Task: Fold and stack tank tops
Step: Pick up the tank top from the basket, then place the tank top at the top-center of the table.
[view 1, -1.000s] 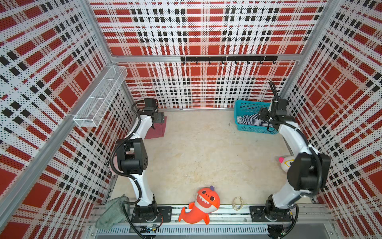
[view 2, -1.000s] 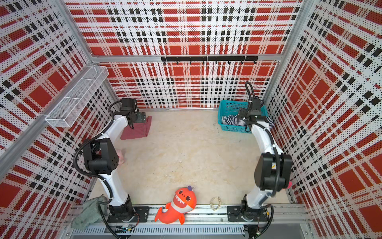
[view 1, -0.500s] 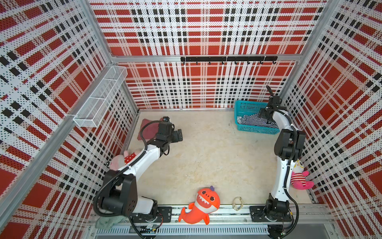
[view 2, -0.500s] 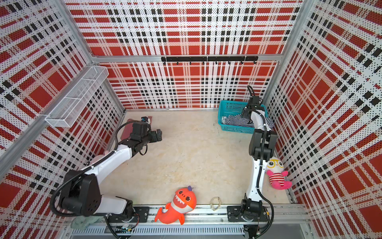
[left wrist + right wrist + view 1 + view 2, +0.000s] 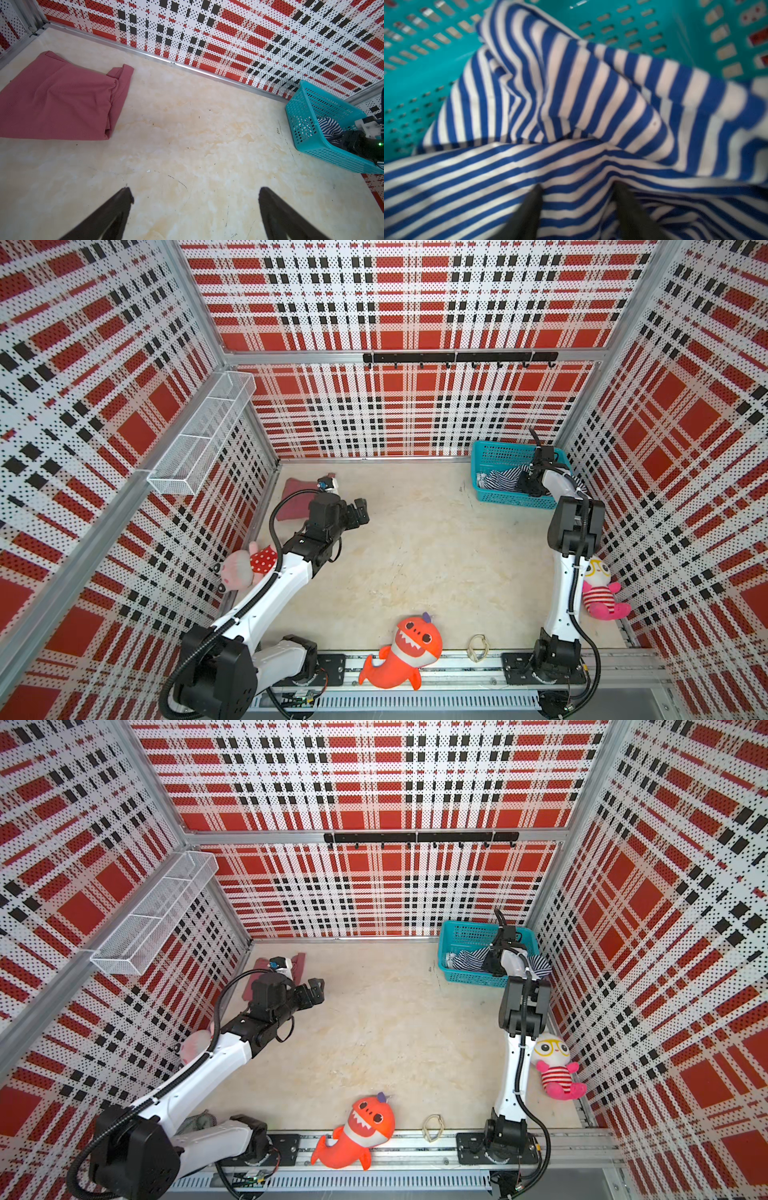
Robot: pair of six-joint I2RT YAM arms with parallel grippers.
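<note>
The dusty rose-maroon tank top [image 5: 56,99] lies folded flat on the floor by the back left corner [image 5: 293,497]. My left gripper [image 5: 195,193] hovers open over bare floor to its right, holding nothing [image 5: 360,511]. The navy-and-white striped tank top [image 5: 571,93] lies crumpled in the teal basket [image 5: 498,448] at the back right. My right gripper [image 5: 578,189] is down inside the basket, its fingers narrowed around a raised fold of the striped cloth. In both top views the arm hides its fingertips.
An orange shark plush [image 5: 411,649] and a small band [image 5: 478,647] lie at the front rail. One plush [image 5: 241,566] sits by the left wall, another [image 5: 598,585] by the right. A wire shelf [image 5: 199,439] juts from the left wall.
My left arm swung away from the maroon top in the back left corner, out over the floor. My right gripper sank onto the striped cloth and its jaws narrowed.
</note>
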